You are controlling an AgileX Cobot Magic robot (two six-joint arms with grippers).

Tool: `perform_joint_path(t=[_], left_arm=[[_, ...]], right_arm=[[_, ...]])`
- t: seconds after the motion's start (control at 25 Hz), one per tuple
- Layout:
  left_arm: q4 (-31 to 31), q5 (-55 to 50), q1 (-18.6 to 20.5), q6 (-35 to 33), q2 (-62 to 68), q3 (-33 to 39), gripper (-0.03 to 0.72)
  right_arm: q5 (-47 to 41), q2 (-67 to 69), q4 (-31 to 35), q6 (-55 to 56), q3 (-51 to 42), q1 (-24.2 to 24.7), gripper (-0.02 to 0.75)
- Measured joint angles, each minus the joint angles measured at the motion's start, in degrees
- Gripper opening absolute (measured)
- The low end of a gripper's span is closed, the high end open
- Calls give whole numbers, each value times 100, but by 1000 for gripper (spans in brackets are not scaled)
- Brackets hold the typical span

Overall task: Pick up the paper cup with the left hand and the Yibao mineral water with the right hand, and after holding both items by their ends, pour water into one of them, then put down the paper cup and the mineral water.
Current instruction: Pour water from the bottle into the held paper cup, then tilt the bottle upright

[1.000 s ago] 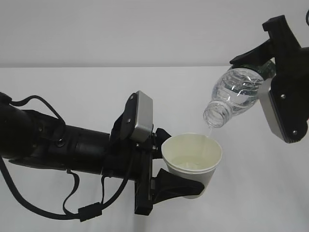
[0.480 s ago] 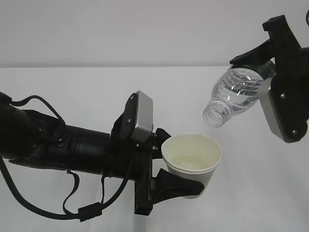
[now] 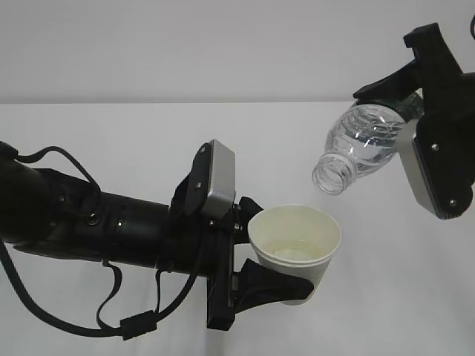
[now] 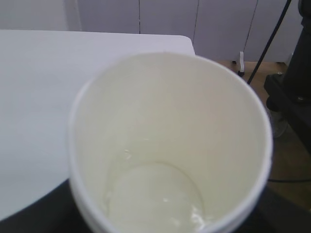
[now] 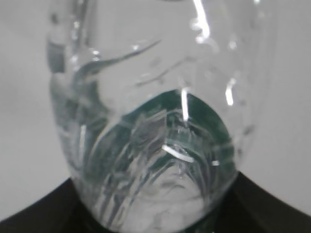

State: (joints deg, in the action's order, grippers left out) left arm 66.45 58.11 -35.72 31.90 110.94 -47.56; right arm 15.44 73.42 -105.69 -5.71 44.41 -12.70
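Above the table (image 3: 89, 133), left fingers (image 3: 276, 285) clamp the paper cup (image 3: 297, 248); right fingers (image 3: 386, 89) clamp the tilted Yibao mineral water (image 3: 360, 144).

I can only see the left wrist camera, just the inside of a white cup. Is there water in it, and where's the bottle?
Observer: The Yibao mineral water hangs tilted above and to the right of the paper cup, its open mouth pointing down toward the rim.
Operator: Is water coming out?
Observer: No stream shows at the mouth in the exterior view. A shallow pool lies at the cup's bottom.
Operator: Who's holding the bottle?
Observer: The right hand grips it by its base end; the right wrist view shows the bottle looking empty.
Operator: And my cup?
Observer: The left hand's fingers clasp the cup's lower part, holding it above the white table.
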Motion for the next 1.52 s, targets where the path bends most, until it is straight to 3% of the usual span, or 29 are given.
perform_joint_path(t=[1.52], left_arm=[[12,0,0,0,0,0,475]], right_arm=[[0,0,0,0,0,0,444]])
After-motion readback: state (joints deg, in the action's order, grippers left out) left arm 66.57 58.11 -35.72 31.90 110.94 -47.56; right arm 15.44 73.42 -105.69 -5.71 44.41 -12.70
